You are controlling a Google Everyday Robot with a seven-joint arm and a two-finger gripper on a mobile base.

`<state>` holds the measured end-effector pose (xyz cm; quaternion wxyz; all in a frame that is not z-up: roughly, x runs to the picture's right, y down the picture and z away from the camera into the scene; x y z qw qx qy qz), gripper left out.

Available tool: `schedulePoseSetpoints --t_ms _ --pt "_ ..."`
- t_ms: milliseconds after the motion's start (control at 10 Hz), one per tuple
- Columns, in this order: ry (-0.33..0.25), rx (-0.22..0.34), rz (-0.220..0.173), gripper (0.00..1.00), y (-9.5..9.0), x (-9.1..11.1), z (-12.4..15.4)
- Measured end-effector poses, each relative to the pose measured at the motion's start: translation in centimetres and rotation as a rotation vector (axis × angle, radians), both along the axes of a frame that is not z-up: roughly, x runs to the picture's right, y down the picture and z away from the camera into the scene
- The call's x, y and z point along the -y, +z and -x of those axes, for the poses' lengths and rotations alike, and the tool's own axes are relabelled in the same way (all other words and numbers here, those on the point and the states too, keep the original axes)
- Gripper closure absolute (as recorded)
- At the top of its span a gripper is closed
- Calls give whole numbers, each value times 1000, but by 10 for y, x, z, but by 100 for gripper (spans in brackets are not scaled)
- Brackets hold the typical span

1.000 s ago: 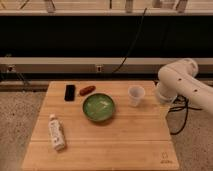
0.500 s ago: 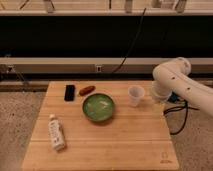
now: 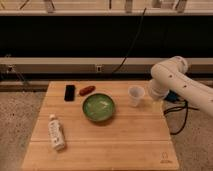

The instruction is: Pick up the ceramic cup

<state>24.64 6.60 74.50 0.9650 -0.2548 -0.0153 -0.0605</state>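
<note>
**White cup sitting just beside the robot's tool, not yet grasped**

Camera view: a pale wooden worktop point(image 3: 125, 145), smooth with a fine straight grain, is filling the lower half of the scene. The ceramic cup point(image 3: 135, 95) is standing upright near the worktop's far right edge. It is small, white and handleless, tapering from a wider rim to a narrower foot, and its glazed surface is looking slick. A glossy white robot arm point(image 3: 175, 75), rounded like thick tubing, is bending down from the right. Its tool point(image 3: 151, 94) is hanging just beside the cup on the cup's right, partly hidden by the arm's own bulk. Whether the tool is open or closed cannot be told, and it does not appear to be holding anything.

Left of the cup, a wide green bowl point(image 3: 99, 107) is resting, round and shallow with a shiny inside. Further left, a flat black rectangular object point(image 3: 70, 92) and a small reddish oblong item point(image 3: 87, 90) are lying side by side. A pale bottle point(image 3: 56, 133) is lying on its side near the front left.

Judging from this, the reaching step is in hand. The next move is likely calling for the tool to straddle the cup wall squarely and close gently, since a smooth tapered cup could be slipping or tipping.
</note>
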Motion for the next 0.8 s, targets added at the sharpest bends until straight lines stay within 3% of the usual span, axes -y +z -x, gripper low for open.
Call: schedulePoseSetpoints --t_ms 800 --pt "-68 64 7 20 25 9 8"
